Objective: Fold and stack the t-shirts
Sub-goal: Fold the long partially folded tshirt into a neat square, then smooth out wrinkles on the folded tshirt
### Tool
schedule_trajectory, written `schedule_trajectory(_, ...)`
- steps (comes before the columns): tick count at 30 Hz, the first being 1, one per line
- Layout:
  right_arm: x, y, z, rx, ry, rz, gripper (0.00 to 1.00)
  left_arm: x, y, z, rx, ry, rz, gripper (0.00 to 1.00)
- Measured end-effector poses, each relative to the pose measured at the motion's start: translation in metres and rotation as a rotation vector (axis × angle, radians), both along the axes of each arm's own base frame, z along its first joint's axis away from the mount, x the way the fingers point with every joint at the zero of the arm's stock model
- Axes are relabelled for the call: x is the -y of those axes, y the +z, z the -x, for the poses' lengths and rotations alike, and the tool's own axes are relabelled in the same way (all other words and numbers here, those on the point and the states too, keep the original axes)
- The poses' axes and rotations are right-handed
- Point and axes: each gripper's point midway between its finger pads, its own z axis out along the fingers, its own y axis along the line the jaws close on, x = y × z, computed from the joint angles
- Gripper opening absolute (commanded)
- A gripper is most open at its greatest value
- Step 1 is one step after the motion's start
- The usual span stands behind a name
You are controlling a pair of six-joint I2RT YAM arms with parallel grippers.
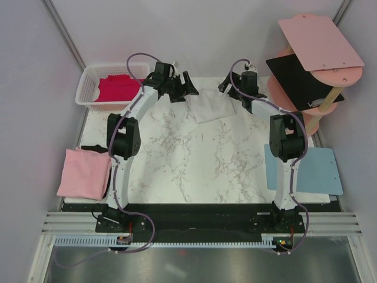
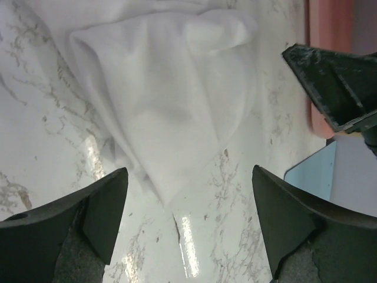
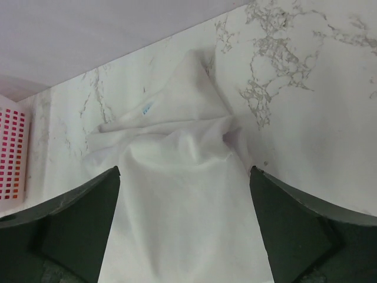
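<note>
White shirt [image 1: 207, 107]: far corners hidden under left gripper [image 1: 189, 88] and right gripper [image 1: 226, 84] in top view. Cut off by top edge in left wrist view, by bottom edge in right wrist view. Dark cloth [image 1: 108, 180] under pink shirt [image 1: 85, 172] mostly covered, probably black shirt. Basket [image 3: 10, 156] cropped at left edge. Mat [image 1: 318, 171] partly behind right arm [image 1: 287, 141].

T-shirts, soft cloth, three sure: one crumpled white t-shirt [image 1: 209, 107] upper centre, one folded light pink t-shirt [image 1: 84, 172] left edge, one magenta-red t-shirt [image 1: 119, 87] upper left.
One flat black sheet [image 1: 299, 82] upper right; cloth or board unclear.
One white plastic lattice basket [image 1: 86, 88].
One flat light-blue rectangular mat [image 1: 306, 171].
Three rigid pink shelf boards [image 1: 321, 40].
Two robot arms: left arm [image 1: 125, 138], right arm [image 1: 287, 141].
Two grippers: left gripper [image 2: 188, 177], right gripper [image 3: 184, 171].
</note>
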Motion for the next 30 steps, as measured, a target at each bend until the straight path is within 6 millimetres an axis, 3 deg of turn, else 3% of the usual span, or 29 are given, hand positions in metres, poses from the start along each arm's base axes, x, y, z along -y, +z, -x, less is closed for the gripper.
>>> schedule_trajectory(4, 0.009, -0.002, -0.003, 0.042, -0.045, 0.019, 0.98, -0.01, -0.022, 0.019, -0.041, 0.01, -0.025, 0.93)
schedule_trajectory(9, 0.025, -0.011, 0.031, 0.017, -0.085, 0.06, 0.98, -0.016, -0.049, 0.064, -0.106, -0.002, -0.044, 0.93)
schedule_trajectory(19, 0.035, 0.001, 0.086, 0.002, -0.078, 0.062, 0.98, 0.024, -0.075, 0.094, -0.109, -0.053, -0.012, 0.84)
schedule_trajectory(22, 0.035, -0.006, 0.104, -0.022, -0.058, 0.058, 0.98, 0.035, -0.08, 0.094, -0.105, -0.052, 0.006, 0.74)
schedule_trajectory(23, 0.035, -0.007, 0.108, -0.027, -0.055, 0.057, 0.98, 0.035, -0.082, 0.093, -0.106, -0.048, 0.009, 0.67)
schedule_trajectory(28, 0.035, -0.006, 0.123, -0.04, -0.038, 0.055, 0.98, 0.032, -0.098, 0.082, -0.102, 0.0, -0.007, 0.51)
schedule_trajectory(30, 0.034, -0.004, 0.127, -0.035, -0.033, 0.053, 0.98, 0.031, -0.105, 0.077, -0.107, 0.011, -0.015, 0.24)
